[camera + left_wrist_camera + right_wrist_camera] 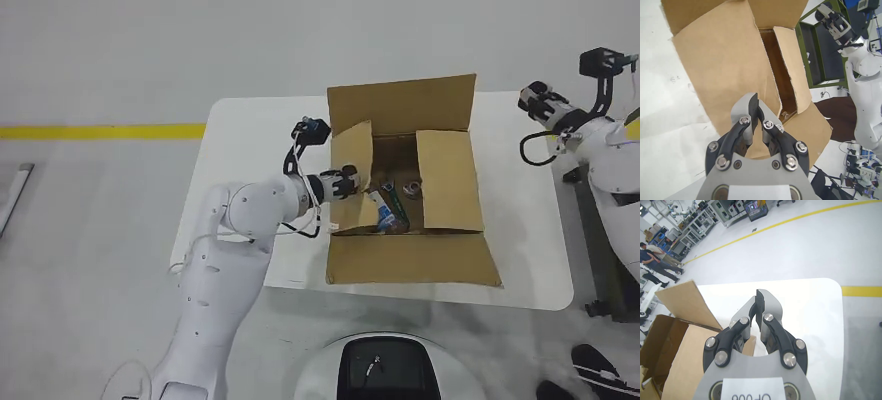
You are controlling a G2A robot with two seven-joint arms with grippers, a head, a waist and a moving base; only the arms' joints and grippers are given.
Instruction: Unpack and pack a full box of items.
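Observation:
An open cardboard box (447, 180) stands mid-table with its flaps spread. Inside lie a blue-and-white packet (386, 211) and a small round item (410, 187). My left gripper (347, 183) is shut and hovers against the box's left flap (715, 56), which leans up over the opening; nothing shows between its closed pads (756, 102). My right gripper (536, 99) is held high off the table's far right corner, shut and empty (757, 303). From there the box (679, 332) is seen below it. The left wrist view catches the right gripper (831, 15) beyond the box.
The white table (250, 150) has bare room left of the box and along the right side (810, 306). A yellow line (100, 130) crosses the floor. A green metal frame (815, 56) stands beyond the table's right edge.

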